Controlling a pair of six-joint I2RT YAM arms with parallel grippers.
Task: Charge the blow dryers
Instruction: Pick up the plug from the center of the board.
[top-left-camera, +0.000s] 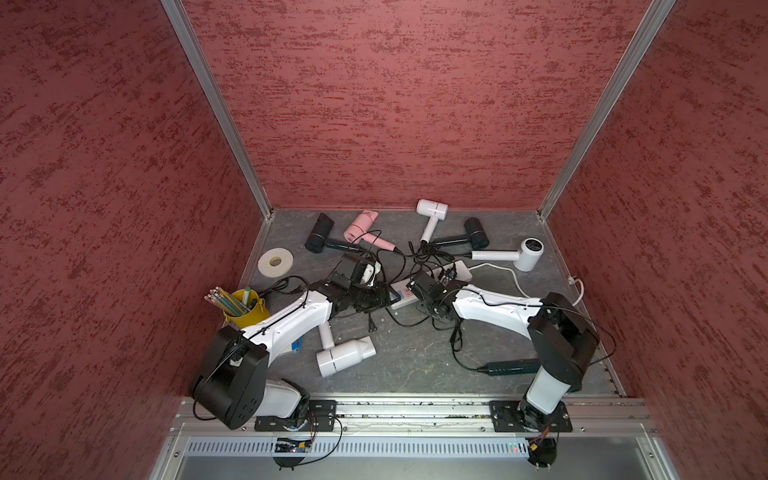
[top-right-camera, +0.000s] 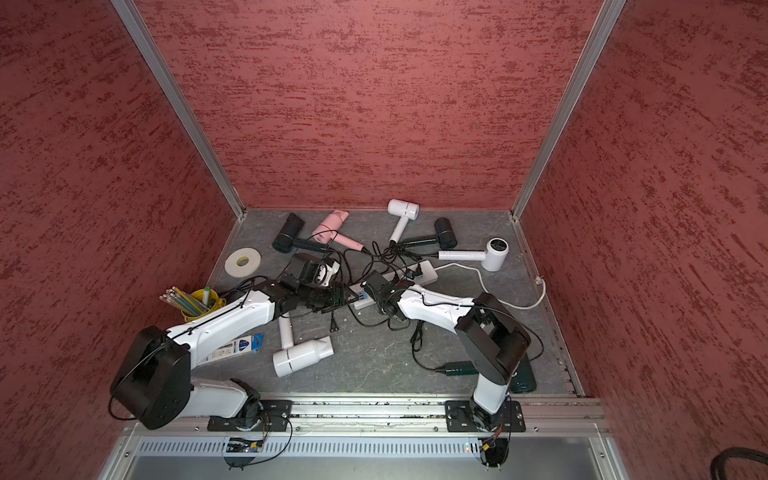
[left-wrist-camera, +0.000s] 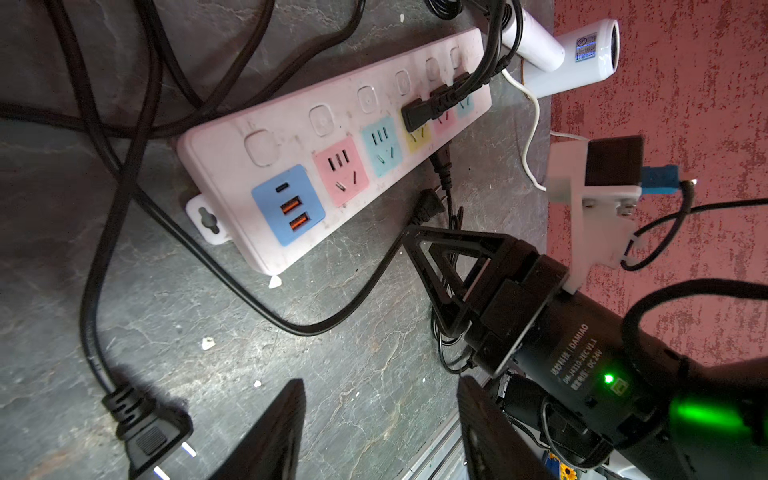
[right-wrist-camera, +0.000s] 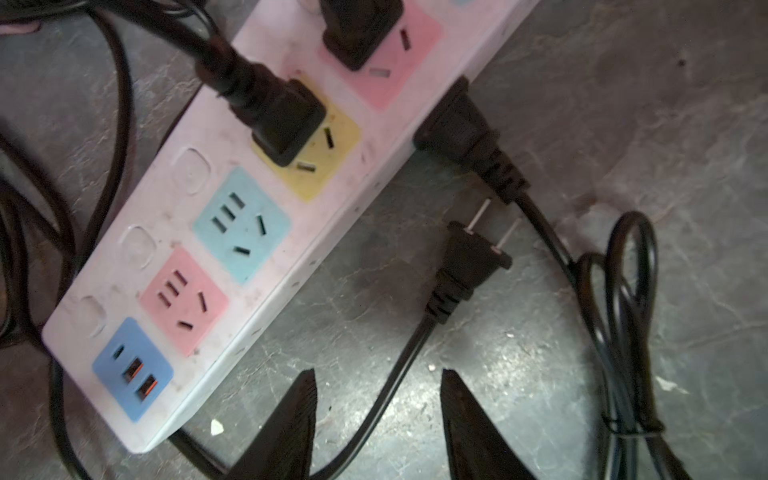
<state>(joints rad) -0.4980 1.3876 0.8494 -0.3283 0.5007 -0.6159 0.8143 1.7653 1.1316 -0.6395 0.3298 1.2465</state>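
**Pincers both released, cords tangling**

I am watching the tabletop (top-left-camera: 415, 353) from the remote desk. Near the front edge, left of centre, a white dryer (top-left-camera: 345, 355) is lying on its side. Along the back edge, starting by the left corner, a black dryer (top-left-camera: 319, 235), a pink dryer (top-left-camera: 363, 222), a tall white dryer (top-left-camera: 432, 210), a second black dryer (top-left-camera: 473, 232) and a round-faced white dryer (top-left-camera: 528, 251) are lying with their cords tangling toward the middle.

The left gripper (left-wrist-camera: 382, 436) is hanging at the USB end of the power strip (left-wrist-camera: 291, 137), jaws apart and grasping nothing. A black plug (left-wrist-camera: 153, 436) is lying just beside it. Plugs are sitting in the yellow socket (right-wrist-camera: 320, 183) and the neighbouring pink socket (right-wrist-camera: 415, 70).

The right gripper (right-wrist-camera: 378, 424) is hanging released. A thin cord (right-wrist-camera: 403, 365) is running between its spread fingers up to a loose two-pronged plug (right-wrist-camera: 473, 257) beside the strip. A dark green dryer (top-left-camera: 513, 366) is lying by the front right corner, partly under the right arm (top-left-camera: 490, 307).
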